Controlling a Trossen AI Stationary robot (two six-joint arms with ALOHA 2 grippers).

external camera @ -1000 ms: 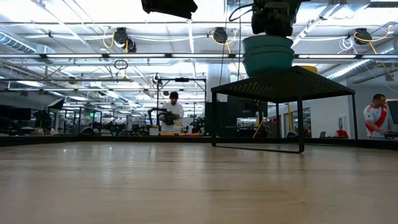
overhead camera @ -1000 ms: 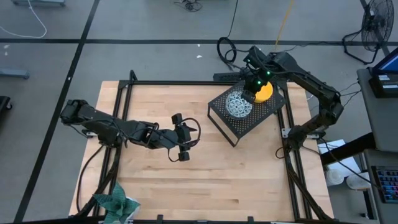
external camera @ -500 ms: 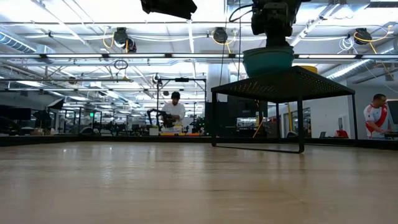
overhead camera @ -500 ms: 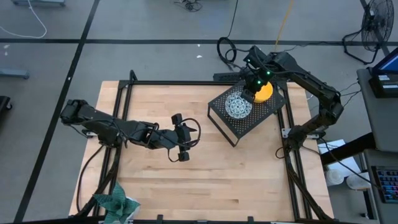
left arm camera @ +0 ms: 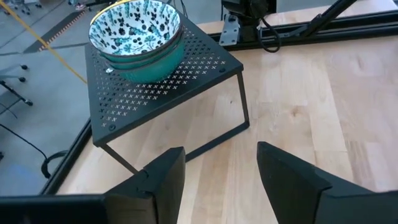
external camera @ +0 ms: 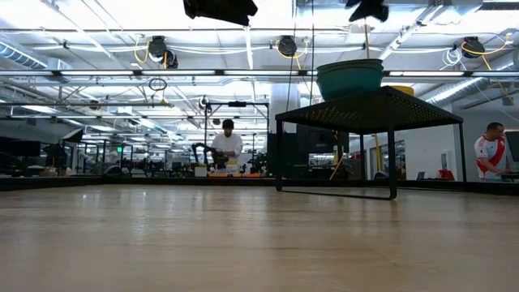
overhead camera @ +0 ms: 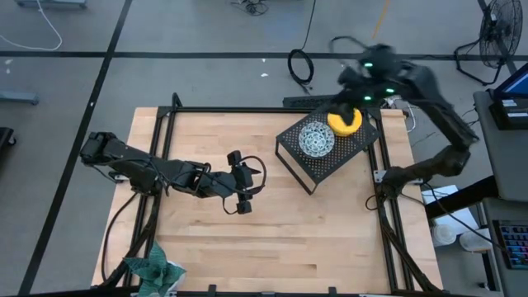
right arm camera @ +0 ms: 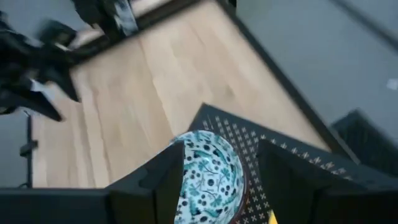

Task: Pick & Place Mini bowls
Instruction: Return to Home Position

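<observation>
A stack of white mini bowls with a teal-blue pattern (overhead camera: 316, 138) (left arm camera: 135, 31) (external camera: 349, 77) stands on the black perforated stand (overhead camera: 323, 165) at the table's far right. A yellow mini bowl (overhead camera: 344, 121) sits beside it on the stand's far side. My right gripper (overhead camera: 356, 87) (right arm camera: 227, 186) hangs open, high above the stand, its fingers apart over the patterned bowl (right arm camera: 208, 174) without touching it. My left gripper (overhead camera: 247, 181) (left arm camera: 221, 180) stays open over the middle of the table, pointing at the stand, with nothing between its fingers.
A green patterned cloth (overhead camera: 153, 268) lies at the table's near left corner. Black frame rails (overhead camera: 247, 110) run along the table's edges. Bare wood (overhead camera: 289, 239) stretches between my left gripper and the near edge. People stand in the room beyond the table (external camera: 227, 142).
My right gripper has opened and let go of the top patterned bowl, which has sunk into the stack on the stand. The gripper has then risen well clear.
</observation>
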